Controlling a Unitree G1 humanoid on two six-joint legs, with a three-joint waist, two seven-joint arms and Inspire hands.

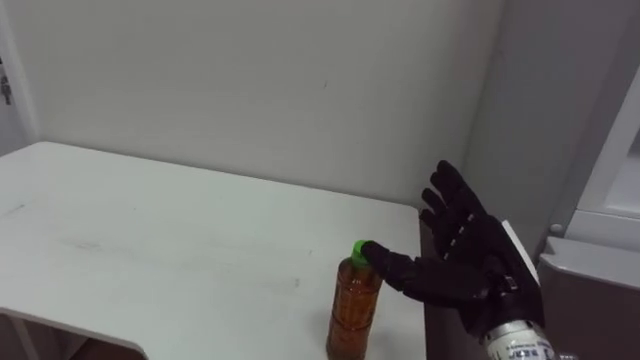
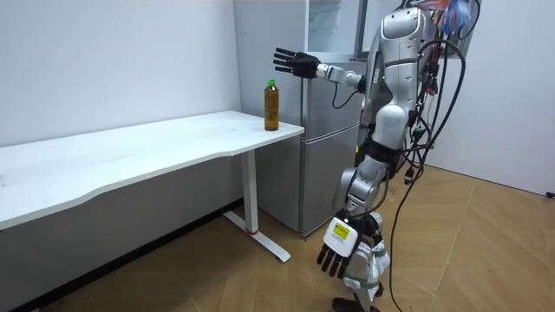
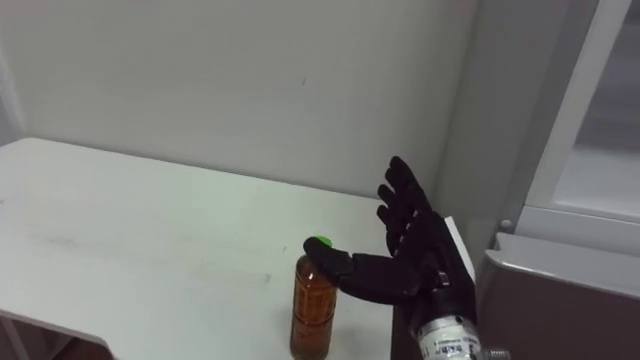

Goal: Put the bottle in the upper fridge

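A bottle [image 1: 355, 305] of amber drink with a green cap stands upright near the right end of the white table [image 1: 150, 250]. My right hand [image 1: 465, 250] is open beside it, fingers spread upward and the thumb reaching toward the cap. In the room view the right hand [image 2: 295, 63] hovers above and to the room view's right of the bottle [image 2: 271, 106], apart from it. My left hand [image 2: 338, 251] hangs low by my side, fingers relaxed, holding nothing.
A grey fridge [image 1: 590, 270] stands just right of the table's end, its upper compartment [image 2: 334, 26] above the lower door [image 2: 329, 173]. A plain wall runs behind the table. I stand on wooden floor beside the fridge.
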